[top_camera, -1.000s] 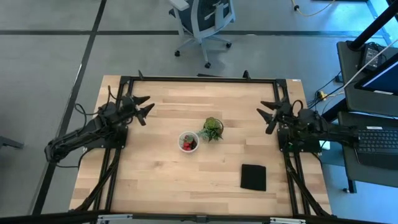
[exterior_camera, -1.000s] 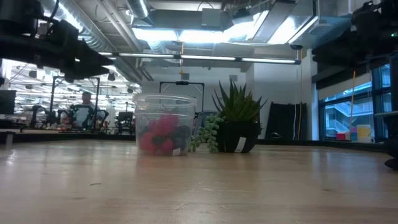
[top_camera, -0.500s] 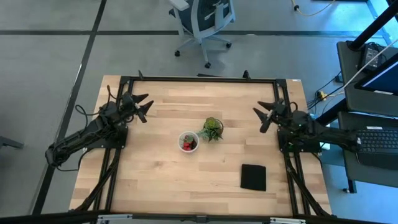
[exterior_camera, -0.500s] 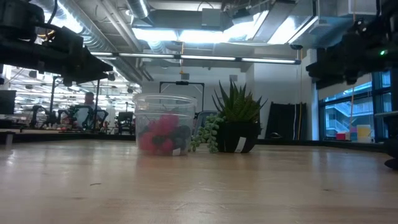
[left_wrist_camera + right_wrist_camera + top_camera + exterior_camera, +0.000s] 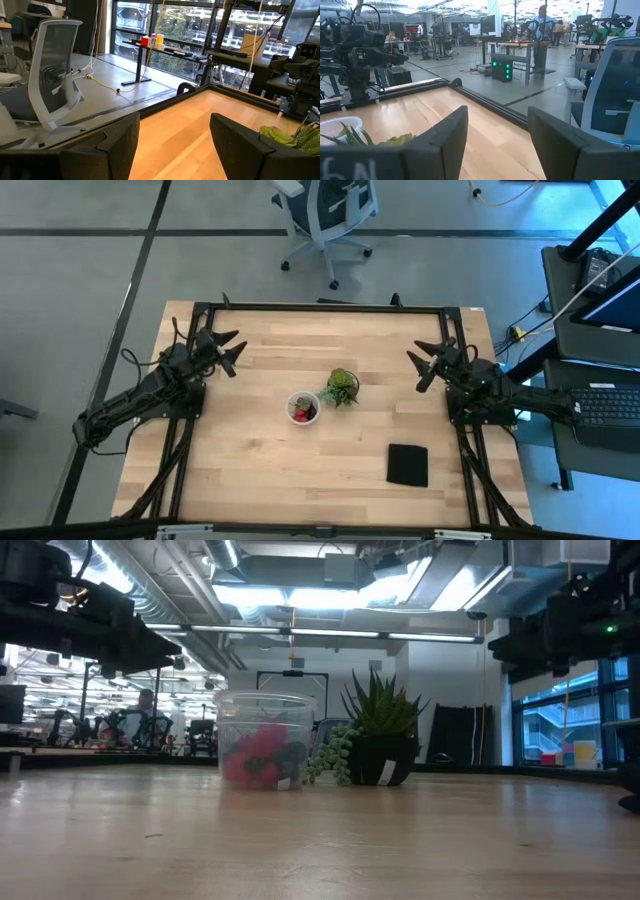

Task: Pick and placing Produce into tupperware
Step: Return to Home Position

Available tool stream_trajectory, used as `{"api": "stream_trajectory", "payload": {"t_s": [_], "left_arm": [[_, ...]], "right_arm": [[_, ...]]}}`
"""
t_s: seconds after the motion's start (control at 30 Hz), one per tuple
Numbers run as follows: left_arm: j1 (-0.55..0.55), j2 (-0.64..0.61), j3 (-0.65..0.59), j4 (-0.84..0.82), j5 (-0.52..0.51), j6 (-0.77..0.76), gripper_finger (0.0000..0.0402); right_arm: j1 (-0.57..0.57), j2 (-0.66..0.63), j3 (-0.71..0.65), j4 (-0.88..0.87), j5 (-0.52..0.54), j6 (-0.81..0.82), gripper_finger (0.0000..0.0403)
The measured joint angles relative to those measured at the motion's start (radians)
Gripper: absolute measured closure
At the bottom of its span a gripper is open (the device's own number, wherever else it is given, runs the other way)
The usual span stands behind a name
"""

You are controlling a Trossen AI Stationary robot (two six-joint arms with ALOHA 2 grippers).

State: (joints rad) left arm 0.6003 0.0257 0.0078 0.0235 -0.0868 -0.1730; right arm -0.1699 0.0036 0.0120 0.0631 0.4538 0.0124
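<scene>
The tupperware (image 5: 303, 407) is a small round translucent tub standing on its base at the middle of the wooden table. The produce (image 5: 262, 755), red and dark berry-like pieces, lies inside it. In the low view the tupperware (image 5: 265, 740) stands just left of the potted plant. My left gripper (image 5: 238, 348) hovers open at the table's far left, well clear of the tub. My right gripper (image 5: 416, 370) hovers open at the far right, also clear of it. Both wrist views show open fingers with nothing between them: left gripper (image 5: 175, 135), right gripper (image 5: 497, 135).
A small green potted plant (image 5: 342, 387) stands right beside the tupperware, on its far right side. A flat black square (image 5: 407, 465) lies near the table's front right. A dark metal frame (image 5: 320, 307) runs along the table's edges. An office chair (image 5: 325, 210) stands beyond the far edge.
My right gripper has come down and swung a little toward the table's middle, staying open and level. The tupperware, the produce and the plant have kept their places.
</scene>
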Motion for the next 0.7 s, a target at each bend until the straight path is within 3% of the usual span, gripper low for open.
{"api": "stream_trajectory", "payload": {"t_s": [0.7], "left_arm": [[0.000,0.000,0.000,0.000,0.000,0.000,0.0166]], "right_arm": [[0.000,0.000,0.000,0.000,0.000,0.058,0.0196]]}}
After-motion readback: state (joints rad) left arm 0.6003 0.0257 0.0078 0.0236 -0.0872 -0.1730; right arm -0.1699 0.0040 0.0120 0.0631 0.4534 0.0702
